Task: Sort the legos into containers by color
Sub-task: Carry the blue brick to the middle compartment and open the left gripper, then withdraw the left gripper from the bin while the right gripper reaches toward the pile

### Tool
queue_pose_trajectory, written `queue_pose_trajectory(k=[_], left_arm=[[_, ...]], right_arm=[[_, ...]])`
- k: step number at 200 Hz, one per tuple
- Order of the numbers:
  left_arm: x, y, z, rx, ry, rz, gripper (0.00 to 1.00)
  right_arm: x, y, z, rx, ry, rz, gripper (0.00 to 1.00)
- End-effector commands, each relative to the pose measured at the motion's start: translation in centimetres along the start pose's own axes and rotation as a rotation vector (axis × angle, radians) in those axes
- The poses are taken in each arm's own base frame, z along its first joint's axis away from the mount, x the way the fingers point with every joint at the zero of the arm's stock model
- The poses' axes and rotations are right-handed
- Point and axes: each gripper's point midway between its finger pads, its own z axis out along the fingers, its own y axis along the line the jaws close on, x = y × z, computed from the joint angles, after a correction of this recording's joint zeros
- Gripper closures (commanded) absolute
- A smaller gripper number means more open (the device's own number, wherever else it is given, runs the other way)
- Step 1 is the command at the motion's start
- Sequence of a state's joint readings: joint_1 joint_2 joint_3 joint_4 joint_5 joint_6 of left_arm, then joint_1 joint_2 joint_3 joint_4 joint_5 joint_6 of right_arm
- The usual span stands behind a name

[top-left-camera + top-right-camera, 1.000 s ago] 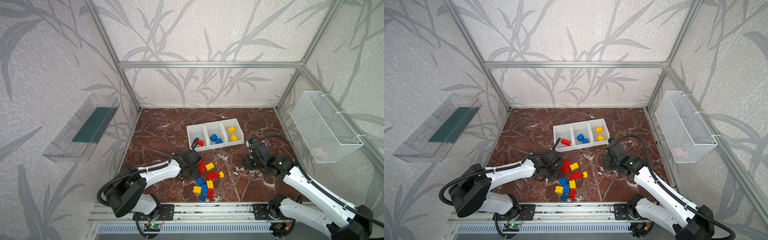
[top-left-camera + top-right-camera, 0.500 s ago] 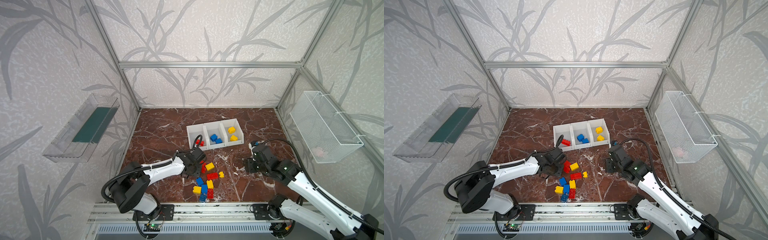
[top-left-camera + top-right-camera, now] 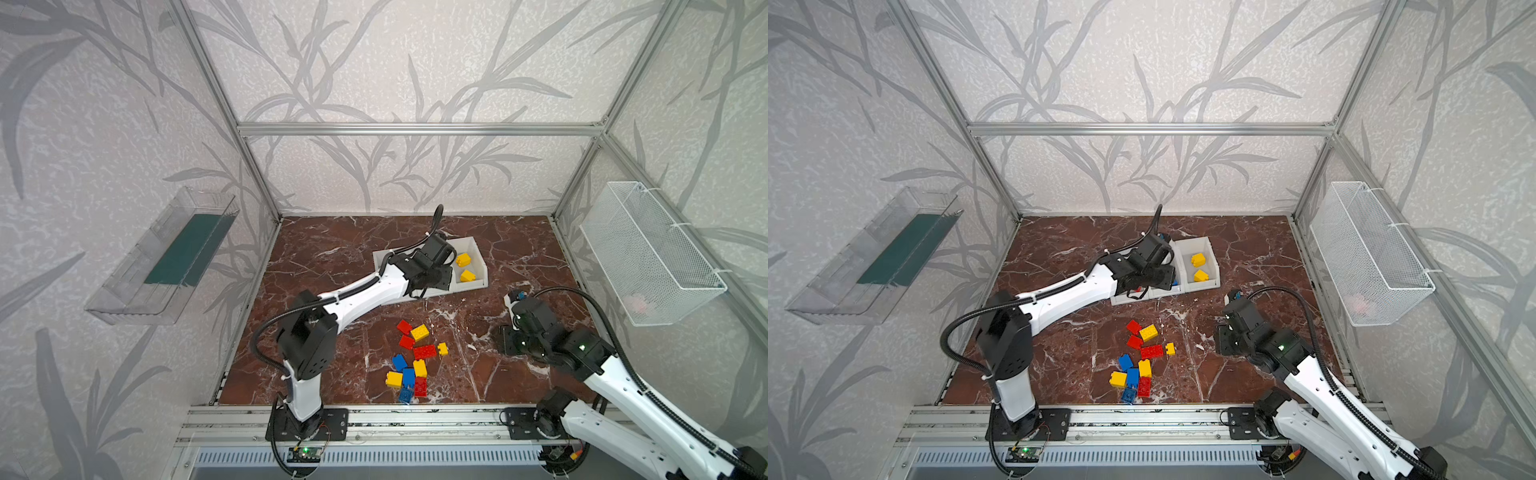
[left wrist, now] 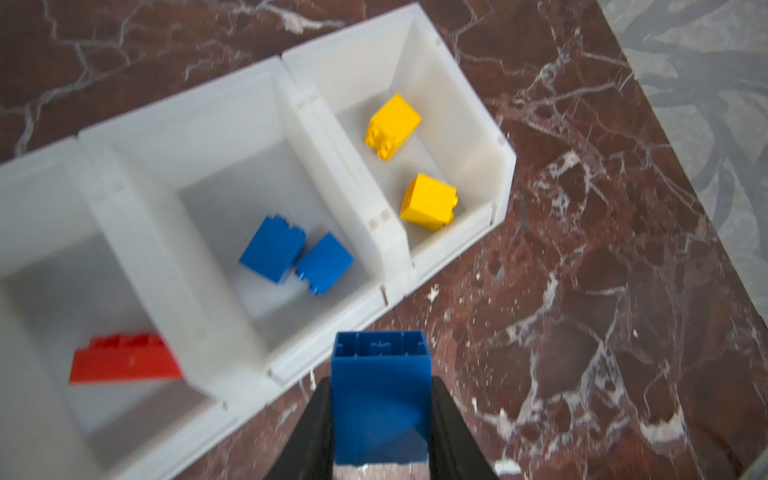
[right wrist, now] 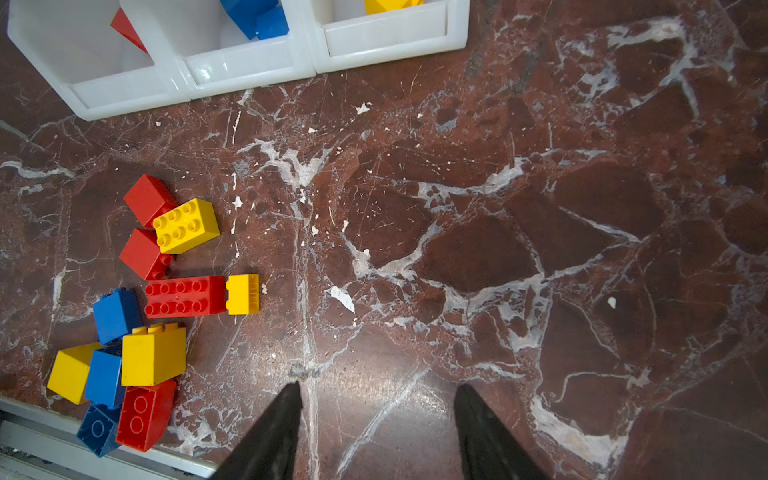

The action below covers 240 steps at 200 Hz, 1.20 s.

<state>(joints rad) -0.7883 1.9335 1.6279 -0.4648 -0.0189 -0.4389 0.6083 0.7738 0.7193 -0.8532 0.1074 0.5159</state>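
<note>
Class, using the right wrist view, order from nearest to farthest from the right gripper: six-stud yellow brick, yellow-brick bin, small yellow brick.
From the right gripper:
1. small yellow brick, at the long red brick's end.
2. six-stud yellow brick, touching a red brick.
3. yellow-brick bin, beside the blue-brick bin.

Red-brown marble-look tabletop (image 5: 540, 208): polished, white-veined. White plastic bins (image 4: 395, 249), twelve o'clock: smooth, semi-translucent. Loose red, yellow, blue plastic bricks (image 3: 424, 351), six o'clock: glossy. White wire-mesh basket (image 3: 648, 257), three o'clock: painted metal. Left gripper (image 4: 380, 378): matt black fingers (image 4: 309, 436) on glossy blue plastic brick (image 4: 380, 415).
</note>
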Motion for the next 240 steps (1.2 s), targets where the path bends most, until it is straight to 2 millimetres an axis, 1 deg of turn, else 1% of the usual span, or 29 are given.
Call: queue_pose_trajectory(k=[1, 19, 48, 63, 73, 79, 97, 125, 157, 165, 177, 181, 187, 197, 198, 226, 240], left_arm=[[-0.7, 1.6, 2.5, -0.041, 0.033, 0.011, 0.70], [-1.0, 2.7, 3.9, -0.064, 0.051, -0.011, 0.70], [-1.3, 3.8, 5.0, -0.071, 0.042, -0.040, 0.69], [-1.2, 4.2, 5.5, -0.065, 0.043, -0.052, 0.65], [-1.1, 4.2, 5.9, -0.053, 0.051, -0.060, 0.59], [-1.1, 4.2, 5.9, -0.048, 0.051, -0.063, 0.56], [-1.4, 4.1, 5.8, -0.039, 0.043, -0.062, 0.50], [-2.0, 3.8, 5.2, -0.024, 0.023, -0.057, 0.48], [-2.7, 3.5, 3.6, 0.004, -0.020, -0.063, 0.47], [-3.0, 3.7, 3.0, 0.008, -0.038, -0.067, 0.47], [-3.0, 4.1, 2.0, 0.013, -0.058, -0.075, 0.47], [-2.7, 4.4, 1.8, 0.009, -0.058, -0.081, 0.47], [-2.8, 4.7, 1.1, 0.011, -0.073, -0.088, 0.47], [-2.0, 5.5, 0.4, 0.009, -0.074, -0.101, 0.47], [-2.1, 5.6, 0.3, 0.009, -0.079, -0.101, 0.46], [0.3, 8.1, -2.2, -0.011, -0.087, -0.141, 0.46], [1.9, 9.4, -3.4, -0.038, -0.085, -0.154, 0.46]], right_arm=[[0.9, -0.3, 0.2, 0.012, 0.042, 0.008, 0.40], [0.9, -0.3, 0.3, 0.013, 0.044, 0.007, 0.40], [0.9, -0.4, 0.4, 0.019, 0.045, 0.007, 0.40], [0.9, -0.4, 0.5, 0.021, 0.048, 0.009, 0.40], [0.9, -0.4, 0.5, 0.022, 0.053, 0.009, 0.40], [0.8, -0.3, 0.5, 0.022, 0.054, 0.008, 0.40], [0.7, -0.4, 0.4, 0.027, 0.054, 0.008, 0.40], [0.8, -0.5, 0.6, 0.039, 0.062, 0.013, 0.40], [1.1, -0.6, 0.7, 0.049, 0.084, 0.021, 0.40], [1.1, -0.7, 0.7, 0.056, 0.088, 0.020, 0.40], [0.9, -0.7, 0.6, 0.059, 0.087, 0.018, 0.40], [0.9, -0.6, 0.7, 0.060, 0.089, 0.017, 0.40], [0.8, -0.5, 0.8, 0.059, 0.089, 0.020, 0.40], [0.6, -0.2, 1.1, 0.050, 0.091, 0.019, 0.40], [0.6, -0.2, 1.2, 0.051, 0.094, 0.019, 0.40], [0.3, 0.8, 2.5, 0.036, 0.132, 0.020, 0.40], [0.0, 1.6, 3.1, 0.024, 0.156, 0.014, 0.40]])
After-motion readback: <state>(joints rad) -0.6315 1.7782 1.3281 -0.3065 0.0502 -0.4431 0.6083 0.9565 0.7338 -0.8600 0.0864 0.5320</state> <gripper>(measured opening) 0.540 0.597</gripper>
